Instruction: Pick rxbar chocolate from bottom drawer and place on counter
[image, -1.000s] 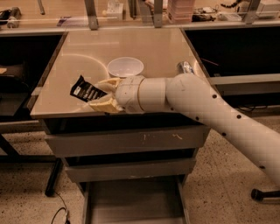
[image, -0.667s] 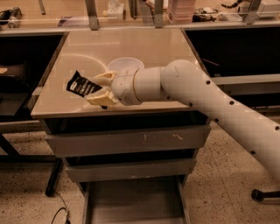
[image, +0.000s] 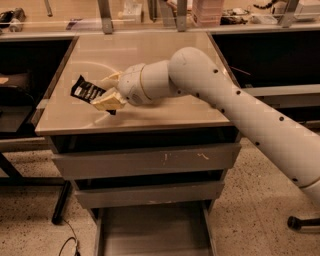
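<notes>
- Camera view looks down on the counter (image: 160, 55), the glossy beige top of the grey cabinet.
- Gripper (image: 101, 92) is over the counter's left half, closer to the front edge than the back.
- Fingers (image: 108, 102) are pinched narrow on the rxbar (image: 85, 91), so it's held, not loose.
- Most of the rxbar sticks out past the fingertips toward the counter's left edge, and it sits tilted. It's black with white print.
- Honestly can't tell if the rxbar touches the counter or hangs just above it. A small shadow sits on the counter right below the fingers.
- Arm (image: 235, 110) comes in from beyond the counter's right front corner and crosses over its right side.
- Bottom drawer (image: 150, 232) is pulled out below the counter's front, and its plain grey floor is showing.
- Two drawers (image: 145, 161) between it and the counter are shut, and the top one has scuff marks.
- Bench (image: 150, 15) with clutter runs along behind the counter.
</notes>
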